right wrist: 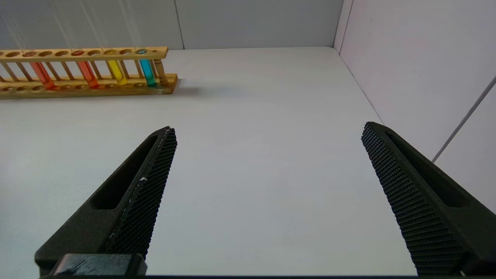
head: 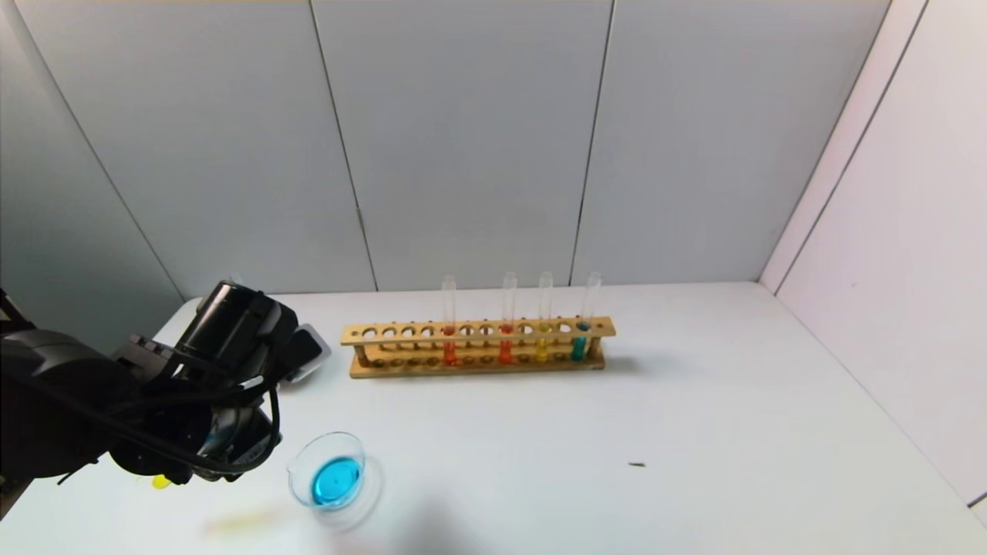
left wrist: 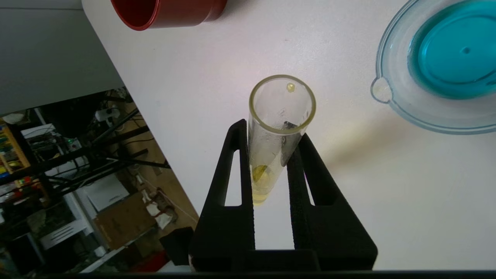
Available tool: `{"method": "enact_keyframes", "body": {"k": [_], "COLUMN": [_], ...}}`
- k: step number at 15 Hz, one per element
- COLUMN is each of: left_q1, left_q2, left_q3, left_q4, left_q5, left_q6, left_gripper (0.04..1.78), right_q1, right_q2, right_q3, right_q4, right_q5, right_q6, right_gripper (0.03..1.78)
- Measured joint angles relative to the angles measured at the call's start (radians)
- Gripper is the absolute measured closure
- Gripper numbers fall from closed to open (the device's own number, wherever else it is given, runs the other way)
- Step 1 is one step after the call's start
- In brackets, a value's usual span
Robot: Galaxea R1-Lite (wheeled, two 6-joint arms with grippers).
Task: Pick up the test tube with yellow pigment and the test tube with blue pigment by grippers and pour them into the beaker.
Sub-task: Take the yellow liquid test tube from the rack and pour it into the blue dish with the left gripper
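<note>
Yellow dregs cling inside the test tube [left wrist: 279,128] clamped by the left gripper [left wrist: 271,155] beside the beaker [left wrist: 391,100], mouth short of it; right gripper [right wrist: 267,170] gapes idle.

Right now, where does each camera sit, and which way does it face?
Head: high on the torso, looking down over the table at the rack; left arm shows.
Left wrist: behind the left claw, shut on a near-empty yellow-stained tube, beaker of blue liquid beside it.
Right wrist: low behind the open right claw, facing the rack.
Shared: head and left wrist both show the beaker.
</note>
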Motion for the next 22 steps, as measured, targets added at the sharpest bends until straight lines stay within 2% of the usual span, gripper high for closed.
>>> {"method": "enact_keyframes", "body": {"k": [2, 5, 7, 12, 16, 22], "left_q1": [0.0, -0.014, -0.038, -0.071, -0.095, -0.123], "left_q2": [0.006, 0.016, 0.018, 0.023, 0.05, 0.104], "left_q3": [0.004, -0.007, -0.018, -0.014, -0.041, -0.051], "left_q4": [0.004, 0.1, 0.161, 0.186, 0.284, 0.294], "left_q5": [0.025, 0.079, 0.081, 0.081, 0.081, 0.081], "left_q6": [0.027, 0.045, 0.045, 0.044, 0.04, 0.039], "left_gripper": [1.51, 1.51, 1.51, 1.51, 1.51, 1.51], "right_q1": [0.0, 0.0, 0.0, 0.0, 0.0, 0.0], "right_q2": [0.0, 0.0, 0.0, 0.0, 0.0, 0.0], "right_q3": [0.0, 0.0, 0.0, 0.0, 0.0, 0.0], "right_q4": [0.0, 0.0, 0.0, 0.0, 0.0, 0.0], "right_q5": [0.0, 0.0, 0.0, 0.0, 0.0, 0.0], "right_q6": [0.0, 0.0, 0.0, 0.0, 0.0, 0.0], "right_gripper": [0.07, 0.07, 0.07, 0.07, 0.07, 0.07]}}
